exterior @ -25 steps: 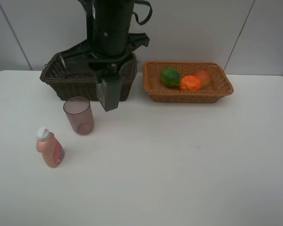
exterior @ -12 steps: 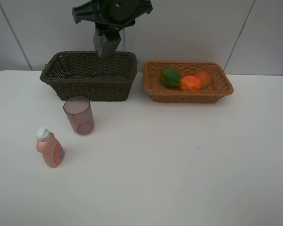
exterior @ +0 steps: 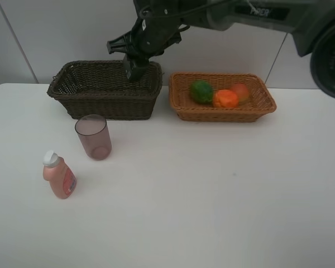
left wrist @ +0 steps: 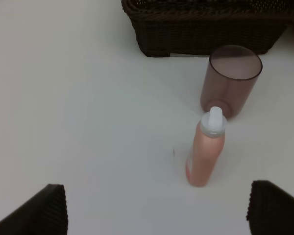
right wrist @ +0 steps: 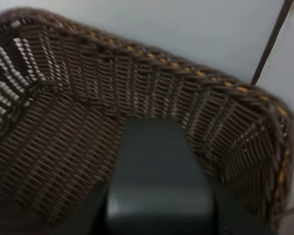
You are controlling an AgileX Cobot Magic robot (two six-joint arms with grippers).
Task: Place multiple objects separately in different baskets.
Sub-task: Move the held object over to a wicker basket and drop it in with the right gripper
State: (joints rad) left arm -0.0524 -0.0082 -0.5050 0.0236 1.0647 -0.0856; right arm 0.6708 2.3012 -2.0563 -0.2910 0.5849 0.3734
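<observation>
My right gripper reaches across from the upper right and is shut on the black square bottle, which hangs over the right end of the dark brown basket. In the right wrist view the black bottle sits above the dark basket's woven floor. The green fruit, tangerine and peach-like fruit lie in the light tan basket. On the table stand the mauve cup and pink bottle. My left gripper is open, short of the pink bottle and cup.
Both baskets stand side by side along the table's back edge, against a white wall. The cup is just in front of the dark basket, with the pink bottle closer to the table's front left.
The right arm carried the black bottle from in front of the dark basket, near the cup, back; it now hangs over the basket's right end. Nothing else moved.
</observation>
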